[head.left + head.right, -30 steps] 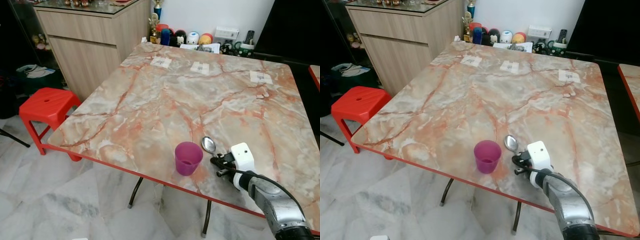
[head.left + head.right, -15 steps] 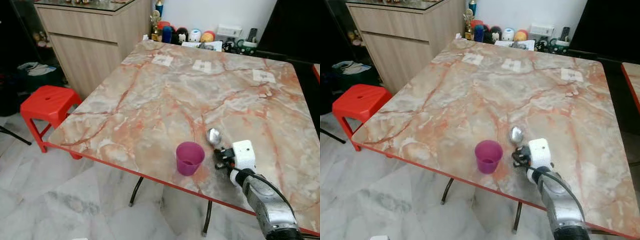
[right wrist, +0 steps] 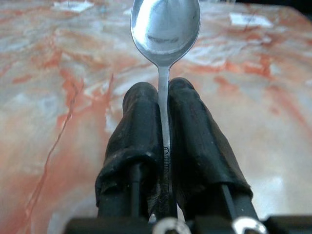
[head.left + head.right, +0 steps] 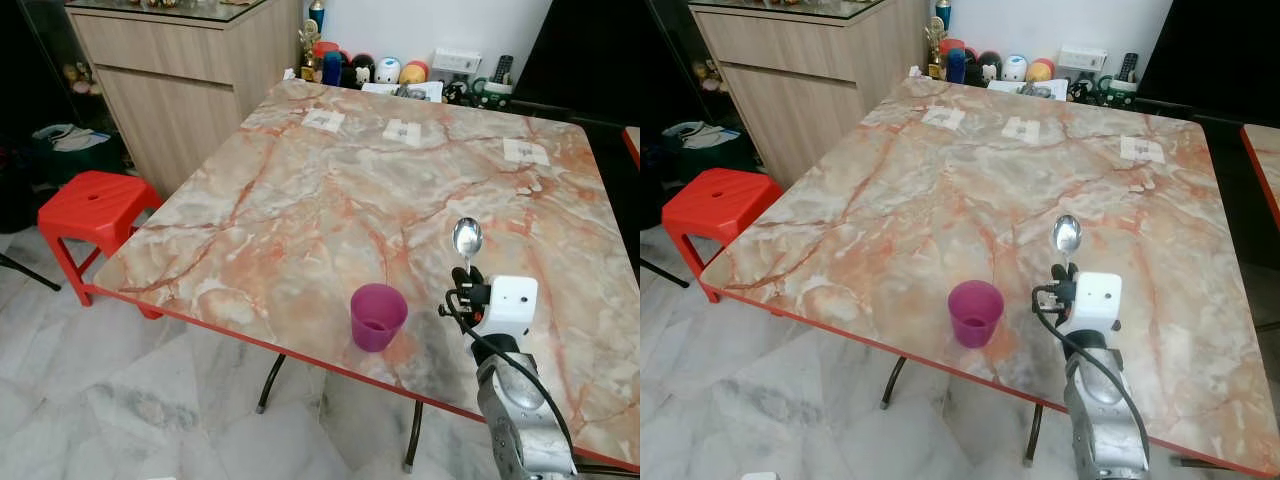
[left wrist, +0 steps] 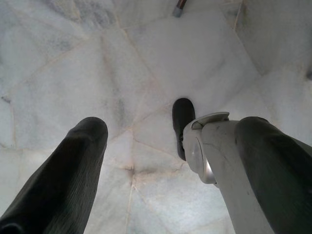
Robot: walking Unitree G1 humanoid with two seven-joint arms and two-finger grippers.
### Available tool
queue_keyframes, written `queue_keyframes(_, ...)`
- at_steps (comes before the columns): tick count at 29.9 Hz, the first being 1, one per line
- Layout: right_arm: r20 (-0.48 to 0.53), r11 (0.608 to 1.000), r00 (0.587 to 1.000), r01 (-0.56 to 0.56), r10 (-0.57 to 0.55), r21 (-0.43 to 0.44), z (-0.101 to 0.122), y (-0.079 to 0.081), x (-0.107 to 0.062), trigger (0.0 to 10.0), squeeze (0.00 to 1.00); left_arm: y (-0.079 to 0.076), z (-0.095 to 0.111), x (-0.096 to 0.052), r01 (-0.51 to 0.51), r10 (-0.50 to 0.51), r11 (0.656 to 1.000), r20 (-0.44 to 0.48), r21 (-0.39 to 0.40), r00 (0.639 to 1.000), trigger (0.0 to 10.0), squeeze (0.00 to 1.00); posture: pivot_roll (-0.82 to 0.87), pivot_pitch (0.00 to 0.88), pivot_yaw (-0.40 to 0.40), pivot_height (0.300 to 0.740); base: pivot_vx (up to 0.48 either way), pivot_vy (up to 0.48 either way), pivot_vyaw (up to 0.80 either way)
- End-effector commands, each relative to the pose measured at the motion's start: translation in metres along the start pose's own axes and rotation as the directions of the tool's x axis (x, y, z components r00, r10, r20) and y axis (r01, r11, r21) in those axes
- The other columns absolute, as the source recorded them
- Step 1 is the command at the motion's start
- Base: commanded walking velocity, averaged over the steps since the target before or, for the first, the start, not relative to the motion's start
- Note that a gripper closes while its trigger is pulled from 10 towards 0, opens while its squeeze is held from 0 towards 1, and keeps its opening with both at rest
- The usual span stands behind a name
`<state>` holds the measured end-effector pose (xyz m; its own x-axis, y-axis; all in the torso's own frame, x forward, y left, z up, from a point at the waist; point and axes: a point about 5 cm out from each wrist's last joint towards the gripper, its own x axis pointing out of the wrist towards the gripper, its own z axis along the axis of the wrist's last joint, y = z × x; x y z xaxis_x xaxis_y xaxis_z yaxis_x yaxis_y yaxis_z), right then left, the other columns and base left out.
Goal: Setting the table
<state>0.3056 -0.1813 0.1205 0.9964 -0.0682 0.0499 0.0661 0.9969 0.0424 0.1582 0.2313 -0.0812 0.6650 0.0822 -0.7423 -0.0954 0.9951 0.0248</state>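
A square marble-patterned table (image 4: pixel 330 190) with a red edge stands on a pale tiled floor (image 4: pixel 120 400). Near its front edge sits a purple cup (image 4: pixel 378 316), upright and open. Just to the cup's right, the right pincer (image 4: pixel 466 288) is clamped shut on the handle of a metal spoon (image 4: pixel 466 240), whose bowl points away toward the far side of the table; in the right wrist view the two black fingers (image 3: pixel 141 131) squeeze the handle between them. The spoon is held clear of the tabletop. Most of the tabletop beyond them is bare, with three small paper cards (image 4: pixel 402 131) near the far edge. A red stool (image 4: pixel 92 208) stands off the table's left corner. The left pincer (image 5: pixel 141 146) hangs open above the floor.
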Motion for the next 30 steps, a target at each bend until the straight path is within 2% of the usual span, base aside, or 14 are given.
queue_keyframes(1,0.046,1.0,0.999,0.016,-0.016,-0.003,0.009,0.0,0.0,10.0,0.0,-0.001,-0.01,-0.003,0.012,-0.011,1.0,-0.033,0.022,0.999,10.0,0.0,0.01,0.1,-0.023,0.74,0.0,0.0,0.0)
queue_keyframes(8,0.069,0.999,0.997,0.034,-0.032,-0.031,0.014,-0.003,0.002,10.0,0.0,-0.001,-0.01,-0.003,0.013,-0.012,1.0,-0.031,0.027,0.999,10.0,0.0,0.01,0.11,-0.029,0.74,0.0,0.0,0.0)
queue_keyframes(13,0.1,0.999,0.995,0.006,-0.002,-0.034,0.018,0.003,0.002,10.0,0.0,-0.002,-0.009,-0.003,0.015,-0.014,1.0,-0.03,0.027,0.999,10.0,0.0,0.01,0.115,-0.032,0.74,0.0,0.0,0.0)
queue_keyframes(16,0.116,0.999,0.993,-0.015,0.021,-0.051,0.021,0.009,0.002,10.0,0.0,-0.002,-0.009,-0.003,0.014,-0.013,1.0,-0.028,0.025,1.0,10.0,0.0,0.01,0.117,-0.032,0.74,0.0,-0.249,0.0)
queue_keyframes(23,0.111,1.0,0.994,-0.004,0.007,-0.029,0.021,0.009,0.004,10.0,0.0,-0.002,-0.009,-0.003,0.012,-0.011,1.0,-0.026,0.024,1.0,10.0,0.0,0.02,0.119,-0.034,0.74,0.0,-0.258,0.0)
queue_keyframes(30,0.105,0.999,0.994,-0.003,0.006,-0.033,0.021,0.009,0.005,10.0,0.0,-0.002,-0.009,-0.003,0.013,-0.013,1.0,-0.025,0.022,1.0,10.0,0.0,0.01,0.122,-0.035,0.74,0.0,-0.297,-0.75)
